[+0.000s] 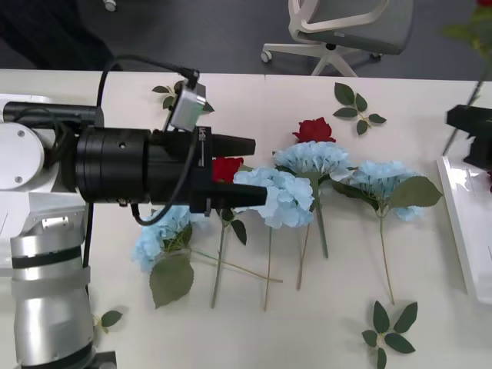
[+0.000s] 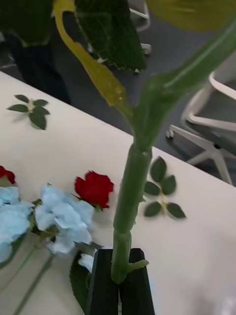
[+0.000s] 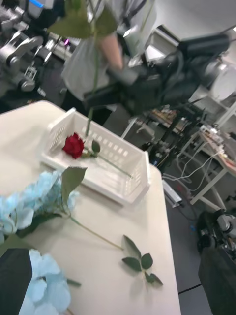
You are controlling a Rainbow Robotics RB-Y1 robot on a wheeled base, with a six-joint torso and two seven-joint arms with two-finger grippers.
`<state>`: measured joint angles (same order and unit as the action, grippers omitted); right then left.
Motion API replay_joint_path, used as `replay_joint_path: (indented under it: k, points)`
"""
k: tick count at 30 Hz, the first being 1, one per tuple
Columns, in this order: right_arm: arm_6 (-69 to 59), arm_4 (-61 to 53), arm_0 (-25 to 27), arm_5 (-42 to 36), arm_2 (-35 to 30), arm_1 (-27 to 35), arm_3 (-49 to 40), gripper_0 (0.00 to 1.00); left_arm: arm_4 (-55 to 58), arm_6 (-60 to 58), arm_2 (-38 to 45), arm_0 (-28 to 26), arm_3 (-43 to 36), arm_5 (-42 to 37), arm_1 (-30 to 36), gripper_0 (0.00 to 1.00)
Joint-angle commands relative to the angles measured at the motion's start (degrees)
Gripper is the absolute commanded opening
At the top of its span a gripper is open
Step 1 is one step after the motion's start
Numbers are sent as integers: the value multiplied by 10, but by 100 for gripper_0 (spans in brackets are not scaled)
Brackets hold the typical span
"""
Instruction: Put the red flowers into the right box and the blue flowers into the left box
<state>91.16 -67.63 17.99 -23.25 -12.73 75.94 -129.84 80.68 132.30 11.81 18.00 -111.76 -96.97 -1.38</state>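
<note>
My left gripper (image 1: 260,171) hangs open over the table's middle, its black fingers either side of a red flower (image 1: 225,167). Blue flowers lie around it: one (image 1: 284,196) under the fingertips, two more (image 1: 311,157) (image 1: 384,181) to the right, another (image 1: 161,234) below the arm. A second red flower (image 1: 314,131) lies farther back. At the right edge my right gripper (image 2: 119,275) is shut on a green stem (image 2: 130,197) held upright above the right box (image 3: 132,189); its red bloom just shows at the top right corner. One red flower (image 3: 73,145) lies in that box. The left box is hidden.
Loose green leaf sprigs lie at the back (image 1: 357,108), at the front right (image 1: 388,330) and at the front left (image 1: 108,317). An office chair (image 1: 342,27) stands beyond the table's far edge. A person (image 3: 98,54) stands behind the right box.
</note>
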Motion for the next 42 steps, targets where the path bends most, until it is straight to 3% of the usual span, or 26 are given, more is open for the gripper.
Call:
replay_joint_path:
  k: [1, 7, 14, 22, 33, 38, 42]
  points:
    - [-26, -8, 63, -54, -86, -46, -37, 0, -51, -101, -38, -72, -101, 33, 12, 100]
    - [-31, -4, 90, -188, -182, -91, -26, 0, -125, -258, -62, -191, -225, 119, 65, 100]
    - [-61, 72, 46, -343, -197, -109, 26, 0, -284, -484, -76, -268, -318, 129, 79, 100]
    - [-138, 213, 19, -464, -153, -97, 82, 0, -419, -663, -87, -273, -333, 74, 79, 100]
    - [-225, 363, 2, -384, -21, -79, 180, 0, -549, -902, -122, -238, -332, -14, 79, 100]
    - [-260, 421, -44, -285, 70, -79, 292, 0, -613, -1010, -159, -210, -324, -56, 79, 100]
    - [-286, 455, -85, -259, 124, -77, 356, 0, -650, -1058, -180, -182, -298, -79, 79, 100]
